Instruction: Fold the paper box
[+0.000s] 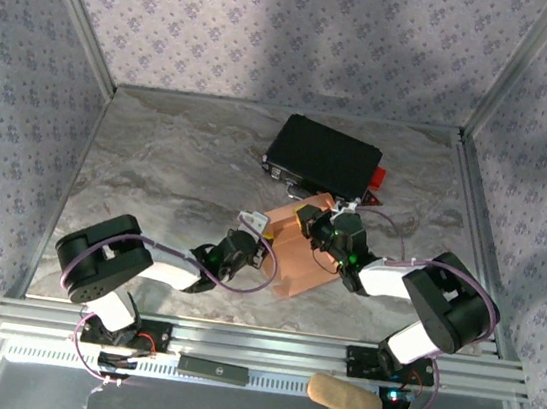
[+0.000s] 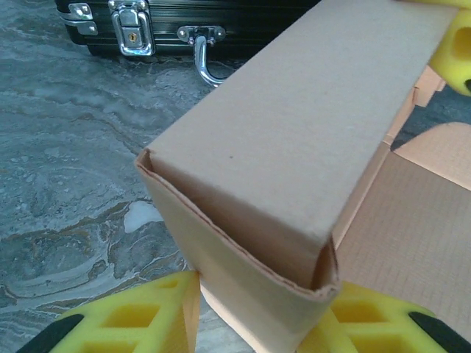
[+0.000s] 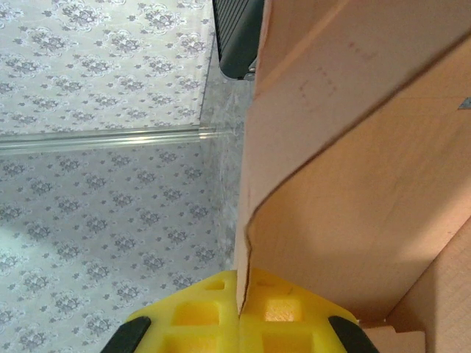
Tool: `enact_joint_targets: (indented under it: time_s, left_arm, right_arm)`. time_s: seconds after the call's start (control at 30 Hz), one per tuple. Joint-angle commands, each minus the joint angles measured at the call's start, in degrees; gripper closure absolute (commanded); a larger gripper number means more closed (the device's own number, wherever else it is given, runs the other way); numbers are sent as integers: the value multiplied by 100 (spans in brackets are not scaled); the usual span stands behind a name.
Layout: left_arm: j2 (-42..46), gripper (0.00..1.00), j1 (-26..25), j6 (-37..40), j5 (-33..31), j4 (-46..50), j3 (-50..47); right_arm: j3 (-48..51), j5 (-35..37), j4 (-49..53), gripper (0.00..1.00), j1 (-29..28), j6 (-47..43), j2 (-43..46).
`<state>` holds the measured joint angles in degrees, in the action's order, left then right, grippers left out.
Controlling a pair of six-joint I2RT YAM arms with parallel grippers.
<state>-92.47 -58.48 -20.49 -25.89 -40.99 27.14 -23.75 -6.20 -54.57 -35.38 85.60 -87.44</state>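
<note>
The salmon-pink paper box (image 1: pixel 297 253) lies partly folded in the middle of the marble table, just in front of the black case. My left gripper (image 1: pixel 251 245) is at its left end. In the left wrist view the yellow fingers (image 2: pixel 140 316) are on either side of a raised, doubled-over wall of the box (image 2: pixel 294 140), and the left gripper (image 2: pixel 261 312) is closing on it. My right gripper (image 1: pixel 329 227) is at the box's back part, near its middle. In the right wrist view the right gripper (image 3: pixel 239 305) pinches the edge of an upright flap (image 3: pixel 346 184).
A black hard case (image 1: pixel 322 157) with metal latches (image 2: pixel 131 29) stands close behind the box, a red piece (image 1: pixel 378 181) at its right end. Patterned walls and metal frame posts enclose the table. A tan pad (image 1: pixel 344 397) and a black bar (image 1: pixel 215 367) lie on the front rail.
</note>
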Motion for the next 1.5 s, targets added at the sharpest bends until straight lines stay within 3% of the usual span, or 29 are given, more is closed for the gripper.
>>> enact_joint_targets:
  time_s: [0.0, 0.4, 0.67, 0.77, 0.83, 0.9, 1.03, 1.13, 1.27, 1.47]
  left_arm:
    - [-158, 64, -71, -78, -443, -260, 249]
    - [-468, 73, -236, -218, -1114, -322, 501]
    - [-667, 92, -368, -467, -1665, 66, 817]
    - [-685, 94, -464, -577, -2010, 436, 1025]
    - [-657, 98, -496, -824, -2312, 950, 1196]
    - [-574, 100, -502, -1170, -2551, 1614, 1392]
    - [-210, 100, -453, -1889, -2772, 3498, 1924]
    - [87, 100, -295, -2525, -2675, 5174, 2460]
    - [414, 100, -76, -2900, -2442, 6904, 3123]
    - [1042, 100, 475, -2204, -954, 7451, 3471]
  right_arm:
    - [129, 88, -81, 100, -100, -120, -134]
    - [63, 167, -58, 100, -199, 86, -212]
    - [45, 267, 168, 100, -268, 182, -117]
    - [27, 329, 339, 99, -334, 257, -49]
    - [32, 464, 555, 75, -407, 315, 112]
    - [-1, 651, 1128, 55, -498, 330, 472]
    - [-338, 1225, 3400, 35, -607, -39, 1932]
    - [-763, 1663, 5030, 31, -569, -400, 3013]
    - [-1404, 1374, 6484, 31, -107, -980, 3728]
    - [-2833, 501, 7626, 39, 565, -2082, 3149]
